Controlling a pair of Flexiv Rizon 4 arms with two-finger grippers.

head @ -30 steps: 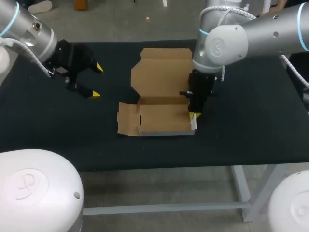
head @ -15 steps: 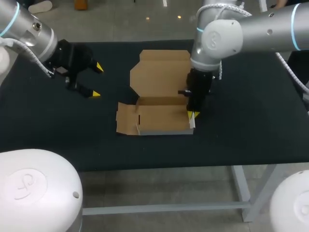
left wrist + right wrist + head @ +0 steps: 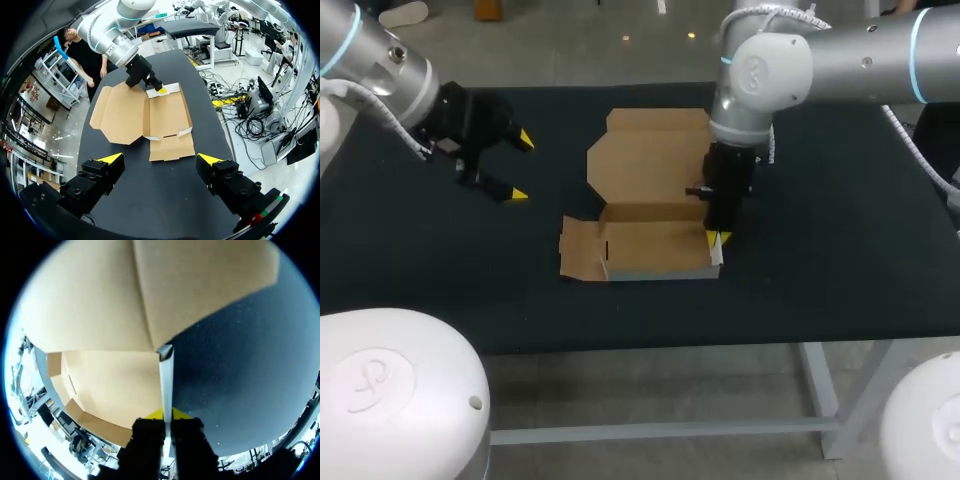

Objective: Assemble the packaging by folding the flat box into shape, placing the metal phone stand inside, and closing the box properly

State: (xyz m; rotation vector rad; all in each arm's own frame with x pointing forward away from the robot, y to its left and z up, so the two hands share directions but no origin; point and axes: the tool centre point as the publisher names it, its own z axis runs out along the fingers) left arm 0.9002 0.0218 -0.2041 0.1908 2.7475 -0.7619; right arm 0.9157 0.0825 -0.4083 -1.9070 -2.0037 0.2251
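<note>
We pinch right side flap (image 3: 166, 371) of box (image 3: 650, 248) in right gripper (image 3: 719, 238). Lift it vertical, square to base, gentle on crease. Left gripper (image 3: 521, 166) spread, well apart; could brace opposite wall.

Right gripper (image 3: 717, 238): clamped on the right side flap of the cardboard box (image 3: 655, 250), shifts slightly leftward. Cardboard box: slides left with it across the table.
</note>
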